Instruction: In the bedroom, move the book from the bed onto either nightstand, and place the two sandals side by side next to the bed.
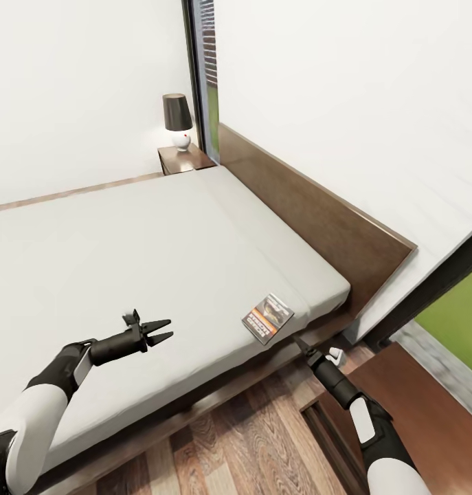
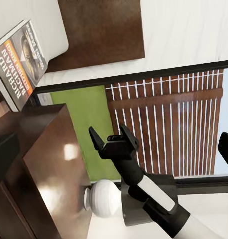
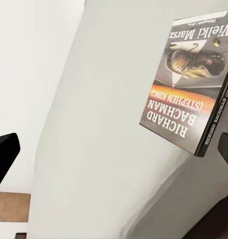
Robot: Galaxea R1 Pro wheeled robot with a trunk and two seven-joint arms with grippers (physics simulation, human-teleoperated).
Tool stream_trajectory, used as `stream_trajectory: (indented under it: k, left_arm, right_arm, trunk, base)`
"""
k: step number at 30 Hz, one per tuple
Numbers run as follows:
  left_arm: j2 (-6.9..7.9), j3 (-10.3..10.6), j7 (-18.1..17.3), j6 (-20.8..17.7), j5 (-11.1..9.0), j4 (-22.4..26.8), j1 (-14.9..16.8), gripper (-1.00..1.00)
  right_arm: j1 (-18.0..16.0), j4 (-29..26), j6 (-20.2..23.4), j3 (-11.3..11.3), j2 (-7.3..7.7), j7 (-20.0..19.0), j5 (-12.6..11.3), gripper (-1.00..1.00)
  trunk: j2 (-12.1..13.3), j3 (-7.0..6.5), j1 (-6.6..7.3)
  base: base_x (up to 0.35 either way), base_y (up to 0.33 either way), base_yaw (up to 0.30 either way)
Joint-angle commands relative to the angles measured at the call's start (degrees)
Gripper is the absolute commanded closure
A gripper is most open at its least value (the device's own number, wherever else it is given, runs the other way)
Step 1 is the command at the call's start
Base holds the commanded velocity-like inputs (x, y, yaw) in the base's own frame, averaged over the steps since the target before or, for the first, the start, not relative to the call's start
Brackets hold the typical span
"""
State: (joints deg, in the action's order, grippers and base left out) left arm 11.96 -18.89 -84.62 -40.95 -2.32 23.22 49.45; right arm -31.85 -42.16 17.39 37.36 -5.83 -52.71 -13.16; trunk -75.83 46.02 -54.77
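The book [image 1: 268, 317] lies flat near the corner of the bed's off-white mattress [image 1: 146, 261], its orange band and "Richard Bachman" lettering plain in the right wrist view [image 3: 188, 84] and also seen in the left wrist view [image 2: 19, 59]. My right gripper [image 1: 299, 341] hovers at the bed frame's edge just short of the book, jaws open and empty; the left wrist view sees it [image 2: 111, 135] from the side. Farther left, my left gripper [image 1: 161, 331] is open above the mattress with nothing in it. A nightstand [image 1: 414, 405] lies under my right arm. The sandals are out of view.
The other nightstand [image 1: 184, 159] stands at the bed's far corner with a dark-shaded lamp [image 1: 177, 118]. The brown headboard [image 1: 311, 213] runs along the white wall. A dark-framed window [image 1: 435, 289] shows grass. Wood-plank floor [image 1: 249, 440] runs between bed and near nightstand.
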Motion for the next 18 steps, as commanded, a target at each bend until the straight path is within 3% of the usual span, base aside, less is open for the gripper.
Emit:
stream_trajectory:
  k: [1,11,18]
  left_arm:
    - [-0.06,-0.1,-0.2,-0.6,0.0,0.0,0.0,-1.00]
    - [-0.27,-0.1,-0.2,-0.6,0.0,0.0,0.1,-1.00]
    - [-0.27,-0.1,-0.2,-0.6,0.0,0.0,0.0,-1.00]
  right_arm:
    - [-0.1,0.0,0.5,0.3,-0.06,-0.2,-0.2,-1.00]
    - [-0.1,0.0,0.5,0.3,-0.06,-0.2,-0.2,-1.00]
    - [-0.1,0.0,0.5,0.3,-0.06,-0.2,-0.2,-1.00]
  trunk:
    - [0.0,0.04,0.00]
    - [0.0,0.04,0.00]
    - [-2.8,1.30,-1.54]
  base:
    - [0.036,0.021,0.000]
    - [0.006,0.003,0.000]
    - [0.000,0.000,0.000]
